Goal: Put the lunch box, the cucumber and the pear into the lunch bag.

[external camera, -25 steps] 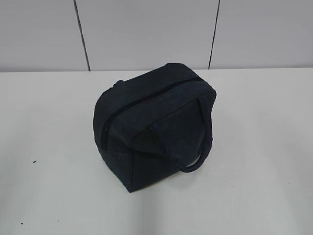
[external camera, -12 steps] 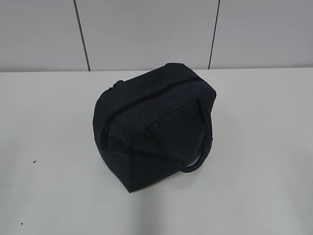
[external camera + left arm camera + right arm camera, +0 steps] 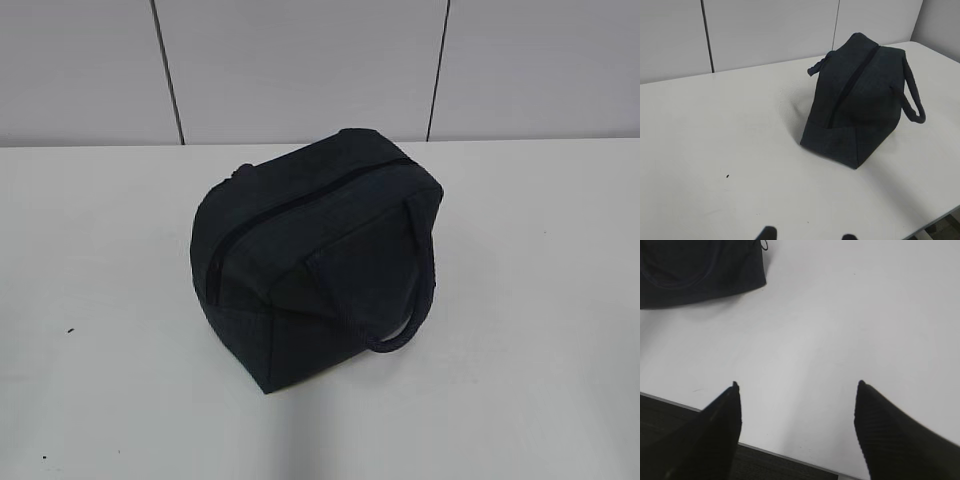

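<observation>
The dark navy lunch bag [image 3: 310, 255] stands in the middle of the white table, its zip shut along the top and a loop handle [image 3: 415, 300] hanging down its right side. It also shows in the left wrist view [image 3: 862, 100] and at the top left of the right wrist view [image 3: 700, 270]. My left gripper [image 3: 807, 235] is open and empty, well short of the bag. My right gripper [image 3: 797, 387] is open and empty over the table's front edge. Neither gripper shows in the exterior view. The lunch box, the cucumber and the pear are out of view.
The white table [image 3: 540, 250] runs to a grey panelled wall [image 3: 300, 60] at the back. Its front edge [image 3: 770, 452] shows in the right wrist view, with dark floor below. A small dark speck [image 3: 70, 330] lies left of the bag.
</observation>
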`<action>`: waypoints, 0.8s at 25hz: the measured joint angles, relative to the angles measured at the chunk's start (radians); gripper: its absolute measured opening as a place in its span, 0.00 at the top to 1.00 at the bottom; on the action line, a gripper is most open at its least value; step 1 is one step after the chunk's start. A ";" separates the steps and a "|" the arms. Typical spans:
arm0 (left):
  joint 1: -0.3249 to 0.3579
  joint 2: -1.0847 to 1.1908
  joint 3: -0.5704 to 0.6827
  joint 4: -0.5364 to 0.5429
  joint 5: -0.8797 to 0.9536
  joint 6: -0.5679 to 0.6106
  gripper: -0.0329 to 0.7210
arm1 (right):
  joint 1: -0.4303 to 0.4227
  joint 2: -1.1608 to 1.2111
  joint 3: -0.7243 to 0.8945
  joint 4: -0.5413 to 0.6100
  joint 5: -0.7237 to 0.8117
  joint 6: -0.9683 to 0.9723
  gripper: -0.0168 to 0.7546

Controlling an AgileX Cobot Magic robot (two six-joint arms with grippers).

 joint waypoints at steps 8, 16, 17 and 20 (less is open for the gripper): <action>0.000 0.000 0.000 0.000 0.000 0.000 0.64 | 0.000 0.000 0.000 0.000 -0.002 0.002 0.27; 0.225 -0.005 0.000 -0.003 -0.001 0.000 0.64 | -0.046 0.000 0.000 0.000 -0.002 0.004 0.27; 0.299 -0.005 0.000 -0.003 -0.001 0.000 0.64 | -0.076 0.000 0.000 0.000 -0.004 0.004 0.27; 0.455 -0.005 0.000 -0.003 -0.001 0.000 0.64 | -0.143 0.000 0.000 0.000 -0.004 0.004 0.27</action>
